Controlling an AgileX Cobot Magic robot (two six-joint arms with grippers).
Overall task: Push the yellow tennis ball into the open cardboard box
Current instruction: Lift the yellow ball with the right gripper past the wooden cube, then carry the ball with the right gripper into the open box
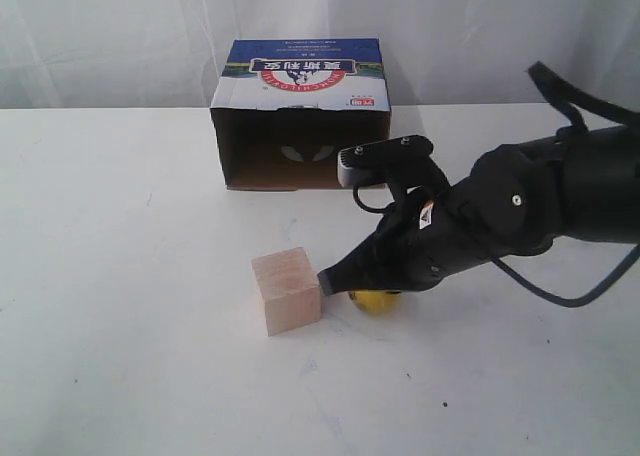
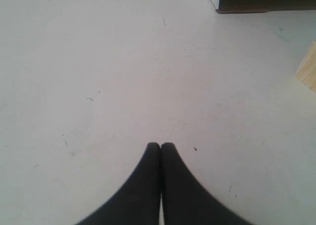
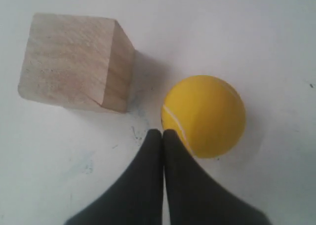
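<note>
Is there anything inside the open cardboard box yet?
The open cardboard box shows only a dark interior with two pale marks on its back wall. One lower corner is hidden behind the right arm. The yellow tennis ball lies outside, beside the shut right gripper.

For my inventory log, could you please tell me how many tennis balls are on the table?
1: the yellow tennis ball lies beside the wooden cube, at the tips of the right hand. The cardboard box could hide more inside.
</note>
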